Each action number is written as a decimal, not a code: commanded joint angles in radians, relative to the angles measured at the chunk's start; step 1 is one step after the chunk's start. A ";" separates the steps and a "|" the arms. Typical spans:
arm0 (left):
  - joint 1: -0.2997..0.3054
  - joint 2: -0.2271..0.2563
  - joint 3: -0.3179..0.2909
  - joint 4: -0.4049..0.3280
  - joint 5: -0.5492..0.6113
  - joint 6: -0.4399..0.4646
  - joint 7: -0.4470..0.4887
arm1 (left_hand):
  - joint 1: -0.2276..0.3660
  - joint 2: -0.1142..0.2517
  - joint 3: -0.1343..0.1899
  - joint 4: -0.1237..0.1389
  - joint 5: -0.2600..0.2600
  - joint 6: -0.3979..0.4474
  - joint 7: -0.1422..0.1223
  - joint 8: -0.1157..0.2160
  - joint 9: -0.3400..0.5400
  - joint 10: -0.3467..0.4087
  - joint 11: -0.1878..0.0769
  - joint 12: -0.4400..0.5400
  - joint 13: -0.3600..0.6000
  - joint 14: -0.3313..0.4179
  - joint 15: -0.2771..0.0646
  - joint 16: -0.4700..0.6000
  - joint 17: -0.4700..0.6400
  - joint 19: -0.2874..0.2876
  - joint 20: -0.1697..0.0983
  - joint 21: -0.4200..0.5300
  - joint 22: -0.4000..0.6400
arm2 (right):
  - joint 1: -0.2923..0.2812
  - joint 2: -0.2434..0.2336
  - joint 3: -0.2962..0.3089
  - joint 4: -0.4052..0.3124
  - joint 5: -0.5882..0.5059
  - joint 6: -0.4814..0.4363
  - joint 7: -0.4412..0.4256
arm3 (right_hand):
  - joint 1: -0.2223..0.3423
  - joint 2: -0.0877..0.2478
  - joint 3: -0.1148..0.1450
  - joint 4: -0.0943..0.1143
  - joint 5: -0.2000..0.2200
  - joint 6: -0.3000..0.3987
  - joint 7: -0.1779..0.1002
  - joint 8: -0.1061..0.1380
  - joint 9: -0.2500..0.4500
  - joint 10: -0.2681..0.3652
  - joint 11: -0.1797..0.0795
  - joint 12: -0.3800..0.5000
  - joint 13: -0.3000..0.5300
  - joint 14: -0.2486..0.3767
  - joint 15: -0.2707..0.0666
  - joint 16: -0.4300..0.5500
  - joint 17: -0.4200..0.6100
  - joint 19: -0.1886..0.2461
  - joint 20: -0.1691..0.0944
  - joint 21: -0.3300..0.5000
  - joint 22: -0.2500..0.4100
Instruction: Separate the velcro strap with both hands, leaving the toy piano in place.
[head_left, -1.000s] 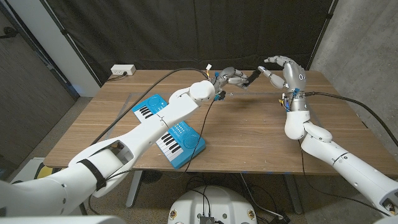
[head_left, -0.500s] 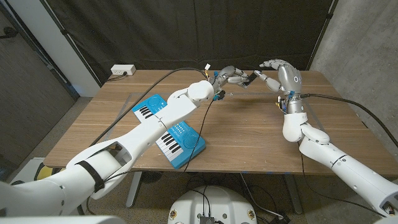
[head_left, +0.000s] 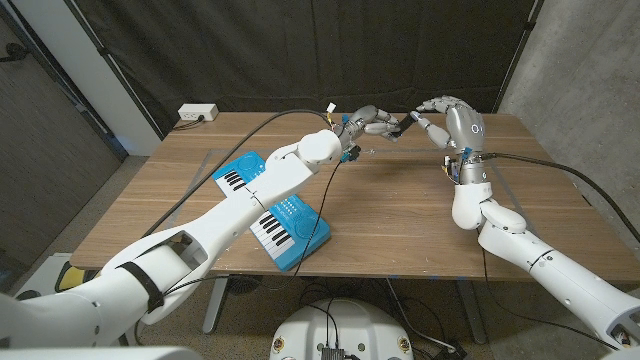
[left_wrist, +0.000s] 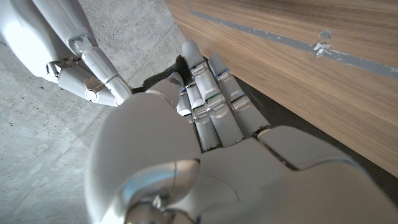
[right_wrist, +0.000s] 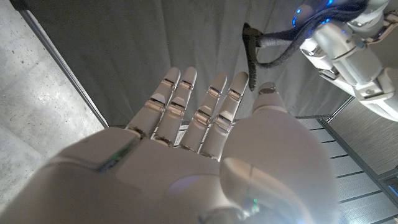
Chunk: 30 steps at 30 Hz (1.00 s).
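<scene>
- The right robot hand (head_left: 447, 115), fingers loosely spread and holding nothing, has barely moved over the last second, with a fingertip already at the free end of the short black velcro strap (head_left: 406, 124).
- The left robot hand (head_left: 366, 122) has barely moved; it pinches the strap's other end, raised above the far side of the brown wooden desk (head_left: 400, 210).
- Judging from this, the right hand's grasp comes next; no pulling apart has begun.
- The blue toy piano with white keys (head_left: 278, 211) lies on the desk's near-left part, partly under the left arm, unmoved and well apart from both hands.
</scene>
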 joint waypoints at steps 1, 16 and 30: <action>0.010 0.011 -0.007 -0.018 -0.001 -0.005 -0.006 | 0.000 -0.007 0.010 0.000 0.007 0.021 0.037 -0.004 0.005 0.007 -0.011 -0.004 0.003 -0.004 -0.002 0.007 0.004 -0.006 -0.009 0.005 0.003 | 0.009 0.011 -0.008 0.002 -0.007 -0.013 -0.010 | 0.025 0.009 0.009 -0.013 0.003 0.018 0.005 0.009 0.001 0.019 0.000 0.006 0.000 0.015 -0.133 0.000 0.002 0.011 -0.041 0.003 0.003; 0.022 0.019 -0.017 -0.033 0.004 -0.009 0.009 | -0.002 -0.008 0.012 0.000 0.007 0.022 0.037 -0.006 0.005 0.007 -0.010 -0.005 0.008 -0.003 -0.003 0.008 0.004 -0.008 -0.010 0.006 0.003 | 0.016 0.026 -0.007 0.024 -0.005 -0.005 -0.067 | 0.113 0.074 0.063 -0.037 -0.009 0.105 0.015 0.058 0.015 0.176 0.017 0.032 0.005 0.120 -0.161 0.002 0.005 0.014 -0.126 0.008 0.010; 0.016 0.015 -0.012 -0.031 0.014 -0.001 0.011 | -0.004 -0.008 0.015 0.000 0.007 0.022 0.037 -0.007 0.006 0.010 -0.012 -0.007 0.012 -0.006 -0.003 0.008 0.005 -0.014 -0.009 0.007 0.003 | -0.024 -0.002 0.017 -0.061 0.053 -0.021 0.045 | 0.114 0.109 0.231 0.076 0.050 -0.024 0.120 0.229 0.370 0.139 0.016 0.146 0.231 0.181 -0.163 0.067 0.115 0.081 -0.078 0.062 0.024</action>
